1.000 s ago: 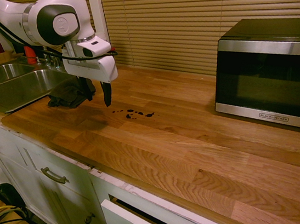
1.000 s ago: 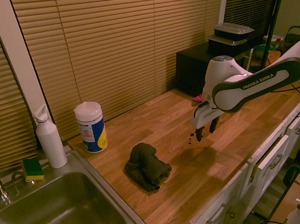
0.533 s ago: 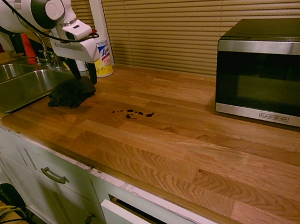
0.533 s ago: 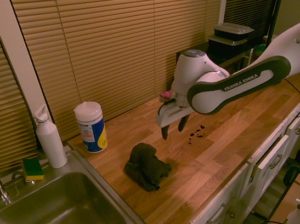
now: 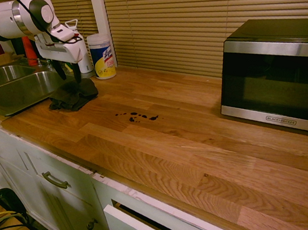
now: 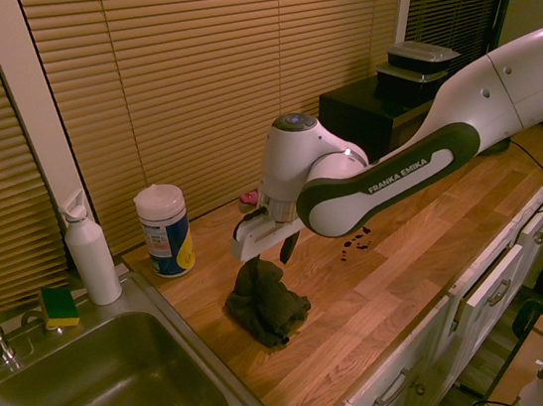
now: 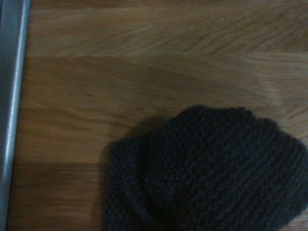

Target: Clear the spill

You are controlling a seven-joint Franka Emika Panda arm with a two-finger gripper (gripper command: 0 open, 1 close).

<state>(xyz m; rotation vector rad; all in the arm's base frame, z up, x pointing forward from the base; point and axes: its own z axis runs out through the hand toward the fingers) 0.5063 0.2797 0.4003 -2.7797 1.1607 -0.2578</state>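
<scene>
Claw [image 6: 269, 246] released, poised just above dark cloth [image 6: 266, 301] near sink [image 5: 11, 88]. Spill [image 5: 137, 116] on worktop [image 5: 205, 159], well apart. Advice: descend straight, pinch cloth's bunched top.

You have one spill [image 5: 137, 117] on the countertop [image 5: 205, 159], a cluster of several small dark drops. One dark cloth [image 6: 268, 302] lies bunched near the countertop's sink-side end. One wipes canister [image 6: 165, 230] and one white bottle [image 6: 90, 251] stand along the back edge, and one sponge [image 6: 60, 306] sits by the sink [image 5: 20, 90], which has two basins. You also have one microwave [image 5: 276, 76] and one robot arm [image 6: 424, 148] with one gripper [image 6: 263, 254].
</scene>
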